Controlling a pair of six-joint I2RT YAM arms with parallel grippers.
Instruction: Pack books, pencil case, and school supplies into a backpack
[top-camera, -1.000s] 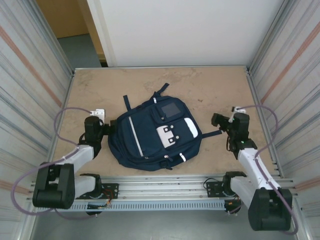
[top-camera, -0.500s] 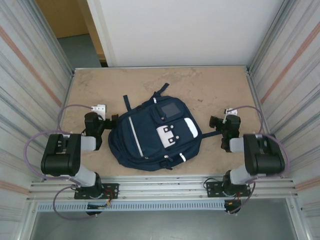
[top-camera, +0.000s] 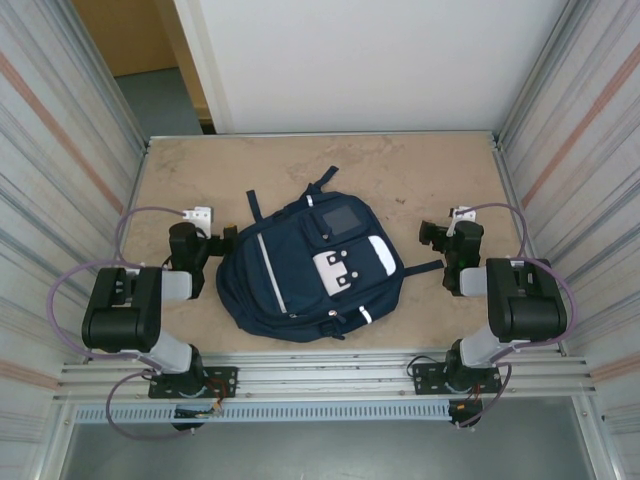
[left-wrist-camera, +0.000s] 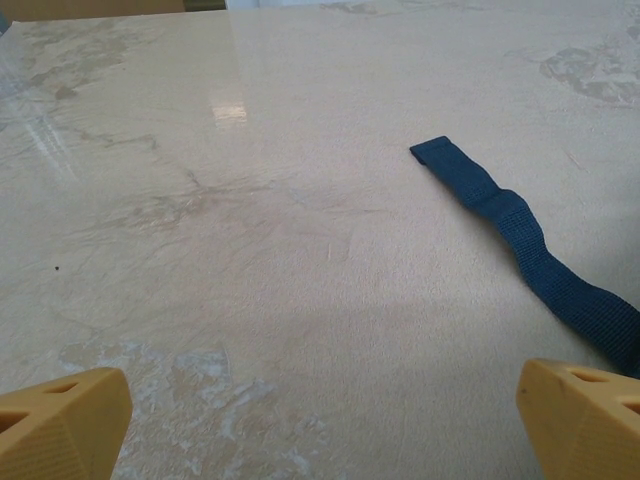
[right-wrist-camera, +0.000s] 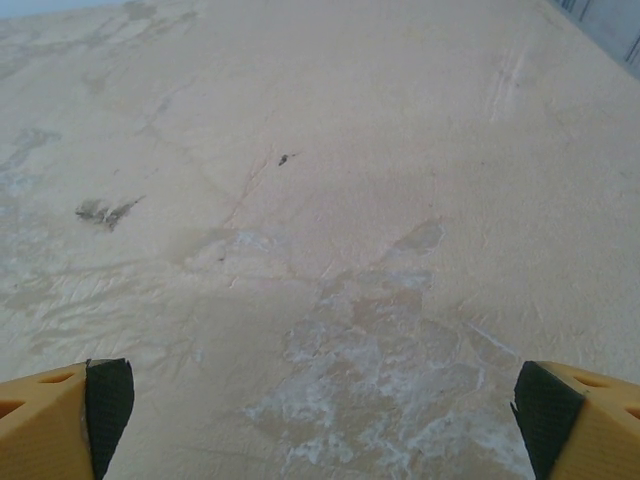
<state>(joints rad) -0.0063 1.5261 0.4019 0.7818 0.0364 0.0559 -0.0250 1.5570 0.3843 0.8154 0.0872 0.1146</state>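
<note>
**Navy backpack lies flat between two wide-open grippers**

Silver metal rails (top-camera: 320, 375) run along the near edge of the table, and both black arm bases are bolted to them. Each arm is folded back on itself, so its wrist sits low over the pale beige marbled tabletop (top-camera: 430, 170).

The left gripper (top-camera: 226, 238) is just beside the left edge of the large navy-blue fabric backpack (top-camera: 290, 275); whether it touches the fabric cannot be told. Its jaws stand wide and hold nothing. In the left wrist view the left gripper (left-wrist-camera: 320, 425) shows its yellow fingertips (left-wrist-camera: 60, 425) at opposite lower corners, with bare table between them. A loose blue webbing strap (left-wrist-camera: 520, 240) snakes across the surface ahead and to the right.

The right gripper (top-camera: 430, 236) sits a little off the bag's right side, also spread wide and empty. In the right wrist view the right gripper (right-wrist-camera: 320, 420) has its black-padded yellow fingertips (right-wrist-camera: 108, 400) far apart over stained tabletop.

The backpack lies front-up at mid-table, with white-grey patches (top-camera: 335, 268) and a square grey front panel (top-camera: 337, 218) nearer its far end. Beyond it the table is bare up to a white wall (top-camera: 370, 60).
</note>
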